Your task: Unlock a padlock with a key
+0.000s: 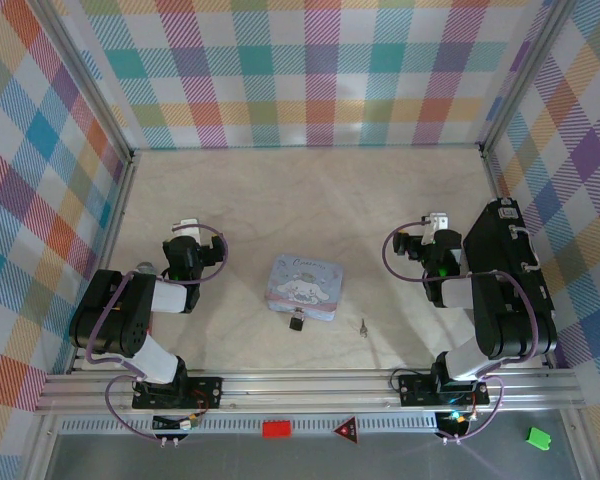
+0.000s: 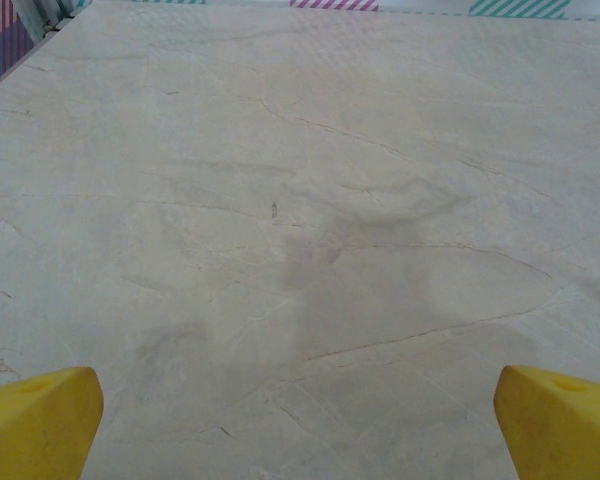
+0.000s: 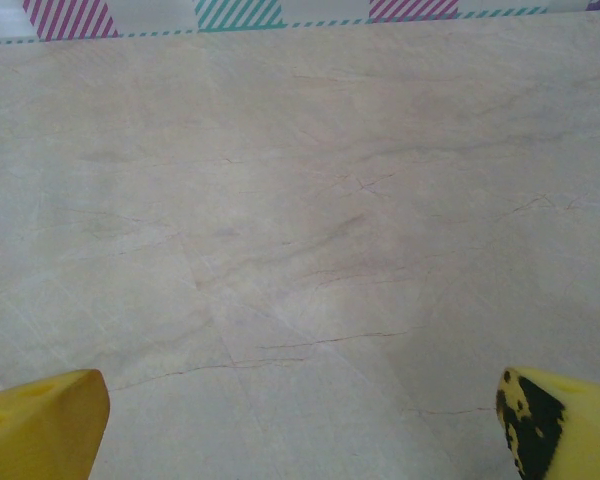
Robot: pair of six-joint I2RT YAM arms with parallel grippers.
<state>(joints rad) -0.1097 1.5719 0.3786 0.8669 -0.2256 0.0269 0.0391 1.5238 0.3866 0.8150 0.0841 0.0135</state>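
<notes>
Tiny black padlock [image 1: 296, 324], thin grey key [image 1: 363, 327] on bench [image 1: 280, 200]
padlock just beside shut pastel tin [image 1: 304, 287]; left claw [image 2: 298, 428] and right claw [image 3: 300, 428] spread, empty

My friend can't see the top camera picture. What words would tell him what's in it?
A tiny black padlock lies at the near edge of a pastel cartoon tin, with a small grey key apart to its right. The left gripper and right gripper sit open and empty on either side.

Black arms [image 1: 110, 322] (purple cables [image 1: 222, 248]) with yellow fingers [image 2: 35, 422].
</notes>
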